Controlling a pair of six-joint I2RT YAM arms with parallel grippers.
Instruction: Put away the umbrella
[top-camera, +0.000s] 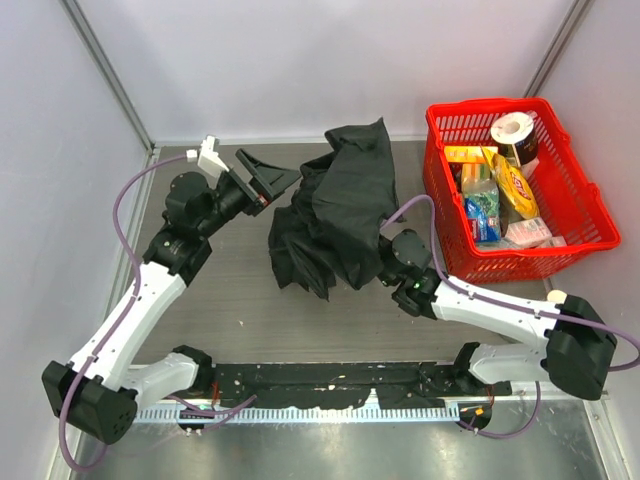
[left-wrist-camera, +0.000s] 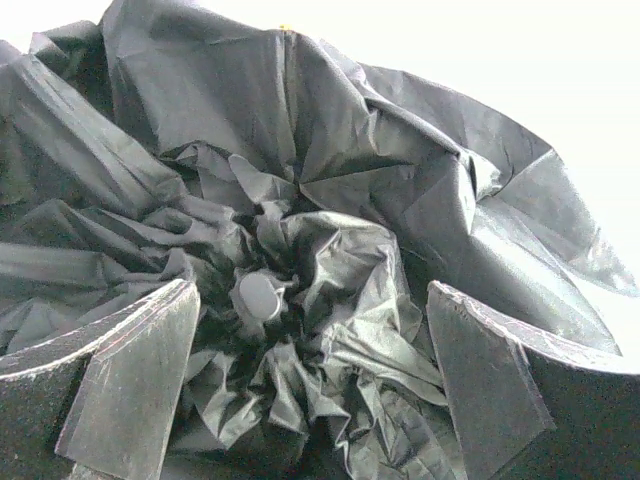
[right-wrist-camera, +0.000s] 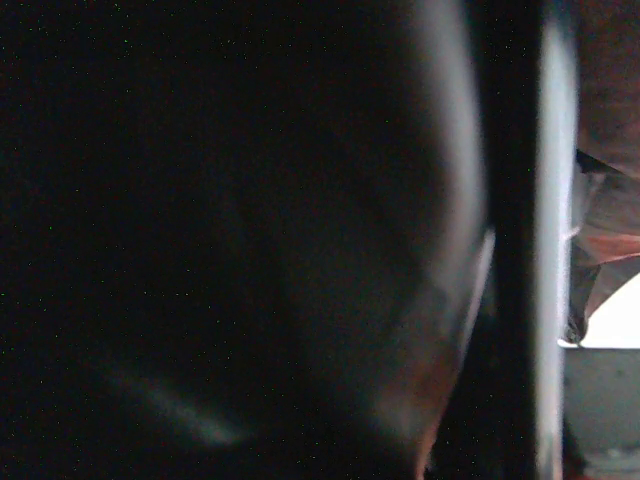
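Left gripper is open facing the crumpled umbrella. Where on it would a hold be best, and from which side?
Probably the small round cap at the centre of the umbrella, where the folds gather onto something likely stiff; loose cloth around it may slip. Come straight in from the left, where the open left gripper faces it.

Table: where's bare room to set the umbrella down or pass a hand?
Widest bare table strip lies between the umbrella and the arm bases, front centre. A small patch sits beyond the left hand, by the back wall. Crowded: the narrow gap between umbrella and basket, where the right hand and its cable sit; the basket is full.
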